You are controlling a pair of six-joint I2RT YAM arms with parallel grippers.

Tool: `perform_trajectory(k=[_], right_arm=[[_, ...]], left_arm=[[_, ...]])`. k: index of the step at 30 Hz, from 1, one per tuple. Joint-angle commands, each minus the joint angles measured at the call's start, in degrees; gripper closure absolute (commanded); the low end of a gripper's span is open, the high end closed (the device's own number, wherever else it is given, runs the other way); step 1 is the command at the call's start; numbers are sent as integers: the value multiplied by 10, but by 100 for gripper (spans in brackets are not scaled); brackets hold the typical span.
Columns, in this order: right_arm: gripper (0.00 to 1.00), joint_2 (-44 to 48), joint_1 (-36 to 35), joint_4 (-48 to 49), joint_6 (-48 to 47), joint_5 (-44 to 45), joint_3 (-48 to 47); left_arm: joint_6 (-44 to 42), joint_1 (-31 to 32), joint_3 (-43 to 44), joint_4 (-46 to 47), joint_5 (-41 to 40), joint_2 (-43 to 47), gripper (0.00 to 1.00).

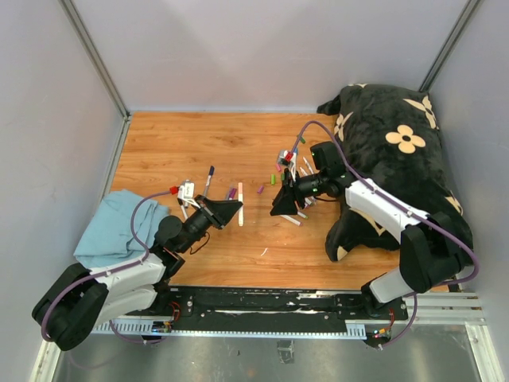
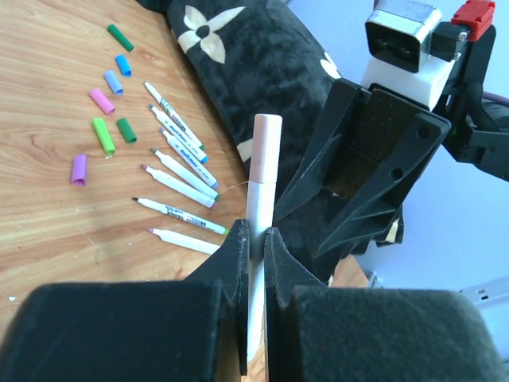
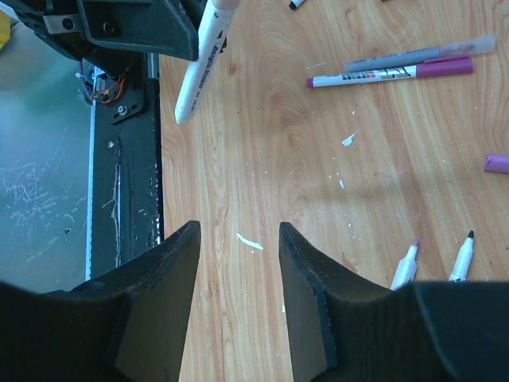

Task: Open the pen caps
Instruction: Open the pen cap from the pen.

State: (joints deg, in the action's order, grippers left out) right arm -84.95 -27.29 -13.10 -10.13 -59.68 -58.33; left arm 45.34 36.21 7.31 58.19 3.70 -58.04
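My left gripper (image 2: 256, 235) is shut on a white pen (image 2: 259, 199) whose pale pink cap (image 2: 266, 143) points up and away from it. The same pen (image 1: 240, 204) shows in the top view, just left of my right gripper (image 1: 284, 204). In its wrist view the right gripper (image 3: 238, 231) is open, with only bare wood between its fingers, and the held pen (image 3: 200, 64) lies ahead of it, untouched. Several loose pen caps lie on the table: green (image 2: 121, 37), blue (image 2: 123, 64), pink (image 2: 102, 100), purple (image 2: 79, 169). Uncapped pens (image 2: 179, 179) lie in a row beside them.
A black plush pouch with cream flowers (image 1: 398, 159) fills the right side. A blue cloth (image 1: 115, 227) lies at the near left. A capped purple pen (image 3: 390, 74), a grey pen (image 3: 421, 54) and a dark-capped pen (image 1: 208, 179) rest on the wood.
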Motion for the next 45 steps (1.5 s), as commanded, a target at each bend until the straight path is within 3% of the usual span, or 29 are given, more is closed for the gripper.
perform_trajectory(k=[1,10,21,33,45], right_arm=[[54,-1,0,20,17,-16,7],[53,-4,0,33,29,-19,10],[48,-21,1,193,180,-39,55],[48,-28,0,348,288,-56,103],[47,-34,1,359,295,-61,104]], left_arm=[[7,3,-3,40,-5,-1,100],[18,3,-5,59,-5,-10,100],[50,3,-13,113,-38,-24,100],[80,17,-14,237,-56,-104,100],[88,26,-11,265,-65,-129,100]])
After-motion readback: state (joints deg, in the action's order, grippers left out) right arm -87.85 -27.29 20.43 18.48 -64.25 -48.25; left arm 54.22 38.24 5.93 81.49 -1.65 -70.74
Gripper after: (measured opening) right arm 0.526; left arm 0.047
